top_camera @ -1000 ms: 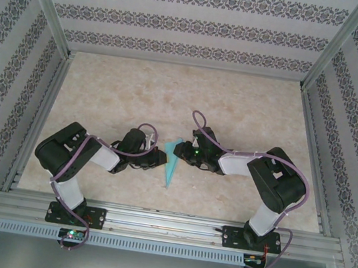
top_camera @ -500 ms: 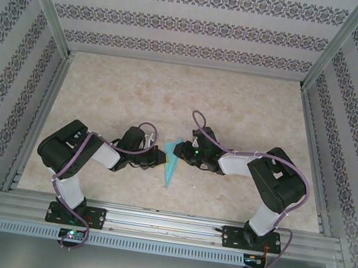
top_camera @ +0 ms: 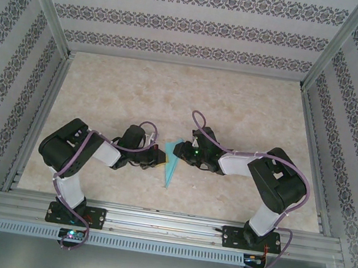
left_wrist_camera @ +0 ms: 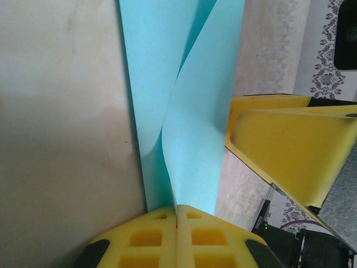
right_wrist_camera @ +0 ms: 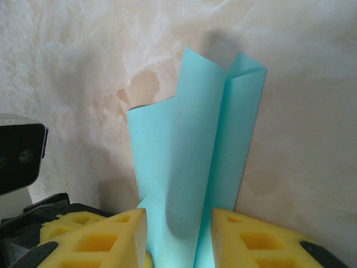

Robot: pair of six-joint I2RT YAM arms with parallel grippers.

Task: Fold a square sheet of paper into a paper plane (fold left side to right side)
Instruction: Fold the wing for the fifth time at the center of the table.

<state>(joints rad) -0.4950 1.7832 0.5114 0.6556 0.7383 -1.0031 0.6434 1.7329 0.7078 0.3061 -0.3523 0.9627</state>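
Holding still, the left gripper (left_wrist_camera: 177, 219) is clamping a flap of the paper plane (top_camera: 172, 164), seemingly for sweeping to three o'clock past the wide-parted right gripper (right_wrist_camera: 178, 226).

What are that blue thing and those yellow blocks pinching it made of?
The blue sheet looks like thin matte paper: it curls softly and holds sharp creases. The yellow pads look like matte moulded foam or soft rubber, with square hollows; I cannot tell which.
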